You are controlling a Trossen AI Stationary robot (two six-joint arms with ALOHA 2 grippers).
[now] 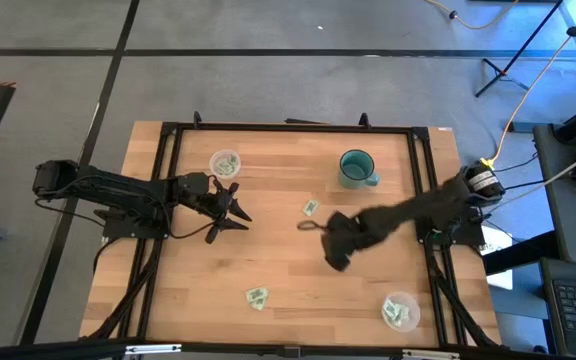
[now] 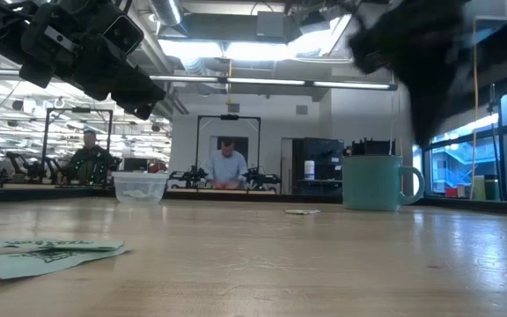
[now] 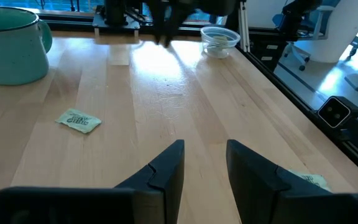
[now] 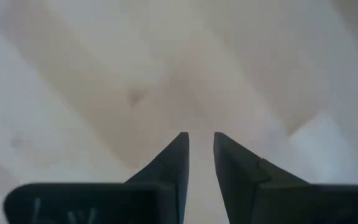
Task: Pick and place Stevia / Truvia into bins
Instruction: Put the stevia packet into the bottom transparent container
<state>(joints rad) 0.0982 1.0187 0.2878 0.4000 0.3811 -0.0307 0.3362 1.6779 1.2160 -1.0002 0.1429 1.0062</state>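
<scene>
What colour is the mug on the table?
Teal-green; the mug shows best in the left wrist view.

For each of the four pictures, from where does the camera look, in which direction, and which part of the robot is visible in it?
High view: above the table, looking straight down; both arms show, left gripper and right gripper.
Low view: at table-top height, looking level toward the room; arms enter from above.
Left wrist view: looks across the table past its own fingers.
Right wrist view: looks down at bare wood past its own fingers.
Shared: the teal mug appears in the high, low and left wrist views.
</scene>
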